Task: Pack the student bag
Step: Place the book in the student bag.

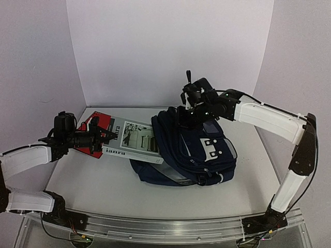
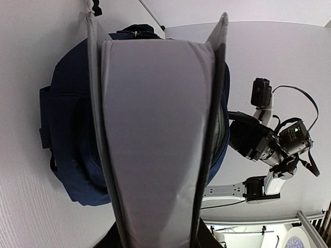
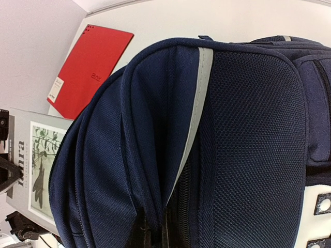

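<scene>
Left fingers (image 1: 103, 135) grasping 1 grey book (image 1: 134, 139) | right fingers (image 3: 144, 238) clenched on 1 student bag (image 1: 191, 150) | 1 red folder (image 3: 90, 67)

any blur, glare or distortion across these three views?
Top external: even light, no glare, a soft shadow under the backpack; the rail at the bottom bows, so there is lens distortion. Left wrist: the book fills the middle, very close, its grey surface soft and featureless. Right wrist: sharp, the backpack's mesh weave reads clearly; the bottom edge goes dark.
</scene>
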You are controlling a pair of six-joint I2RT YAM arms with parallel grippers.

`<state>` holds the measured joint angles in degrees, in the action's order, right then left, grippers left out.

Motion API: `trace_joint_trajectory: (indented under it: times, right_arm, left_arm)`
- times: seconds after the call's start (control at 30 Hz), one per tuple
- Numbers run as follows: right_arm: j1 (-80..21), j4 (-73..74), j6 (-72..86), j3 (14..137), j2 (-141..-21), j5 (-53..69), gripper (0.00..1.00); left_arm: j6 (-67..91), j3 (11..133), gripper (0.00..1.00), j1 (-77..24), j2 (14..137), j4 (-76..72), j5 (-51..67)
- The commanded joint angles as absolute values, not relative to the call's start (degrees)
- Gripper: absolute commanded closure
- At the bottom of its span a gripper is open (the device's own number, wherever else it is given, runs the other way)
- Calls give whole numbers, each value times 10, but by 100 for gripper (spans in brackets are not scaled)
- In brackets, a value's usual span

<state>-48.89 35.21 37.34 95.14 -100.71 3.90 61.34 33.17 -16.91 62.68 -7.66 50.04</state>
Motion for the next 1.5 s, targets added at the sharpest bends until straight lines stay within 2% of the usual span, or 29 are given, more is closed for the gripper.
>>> trace_joint_trajectory:
  times: [0.0,0.3,0.63,0.9,1.0,1.17,1.33,1.47]
  right_arm:
    - [-494,237,395,1002,-974,70,100]
    - [-494,192,405,1009,-982,83,100]
    - [-494,128,426,980,-982,102,100]
    - [-494,80,437,967,-979,101,100]
    - [-495,78,431,961,-972,88,100]
    - [-494,78,420,951,-957,67,100]
    - [-495,78,416,950,-958,67,100]
    - [-494,78,415,952,-965,74,100]
  left_arm:
    - [649,341,71,-185,661,-167,489]
    - [697,367,72,-275,753,-294,408]
    - [687,407,72,-363,880,-385,234]
    - [658,519,68,-411,1019,-370,236]
    - [630,522,61,-411,999,-320,216]
    - [560,526,36,-411,931,-153,158]
    - [540,519,13,-411,880,-52,116]
    - [530,521,7,-412,850,6,91]
